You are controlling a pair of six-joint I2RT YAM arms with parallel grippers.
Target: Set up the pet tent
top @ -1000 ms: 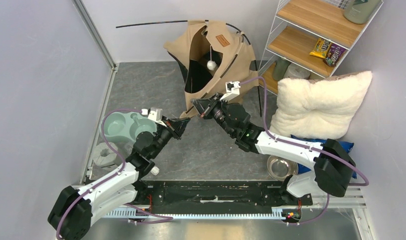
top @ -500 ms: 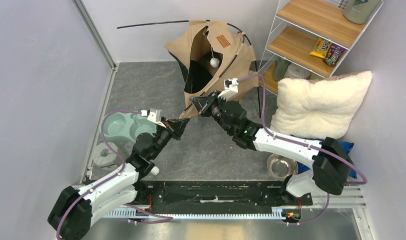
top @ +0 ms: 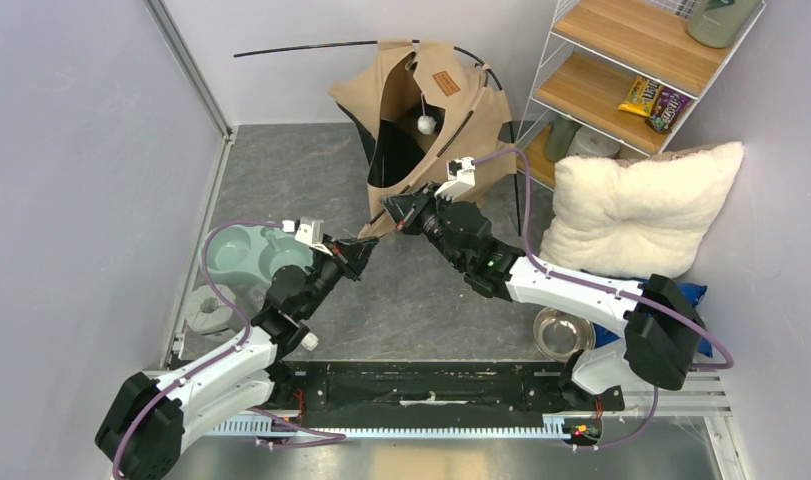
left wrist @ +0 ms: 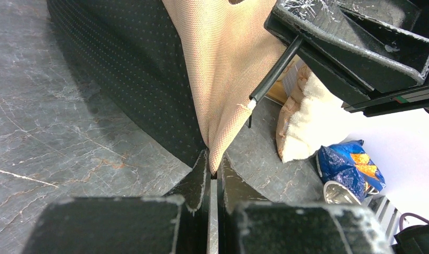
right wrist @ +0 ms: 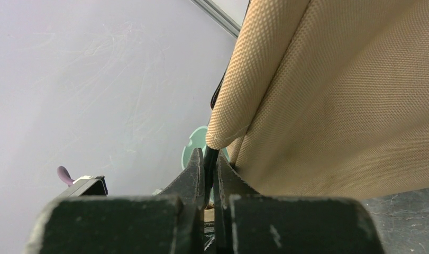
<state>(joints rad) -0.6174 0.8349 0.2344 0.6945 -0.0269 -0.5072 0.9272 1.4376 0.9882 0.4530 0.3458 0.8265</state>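
The tan pet tent point(top: 431, 110) with its black base and brown label patch stands half raised at the back of the floor, with thin black poles point(top: 311, 45) sticking out at its top. My left gripper point(top: 366, 244) is shut on the tent's lower front fabric corner point(left wrist: 215, 153). My right gripper point(top: 391, 207) is shut on a black pole point(right wrist: 210, 156) where it leaves the fabric sleeve point(right wrist: 228, 135). That pole's end point(left wrist: 273, 74) shows in the left wrist view, above the pinched corner.
A green double pet bowl point(top: 246, 250) lies left of my left arm. A fluffy white pillow point(top: 636, 205) leans at the right, with a blue bag point(left wrist: 349, 166) and a steel bowl point(top: 561, 335) beside it. A wire shelf with wooden boards point(top: 631, 60) stands at the back right.
My right gripper has barely moved with the pole over the last second. The left gripper has stayed in place on the fabric corner.
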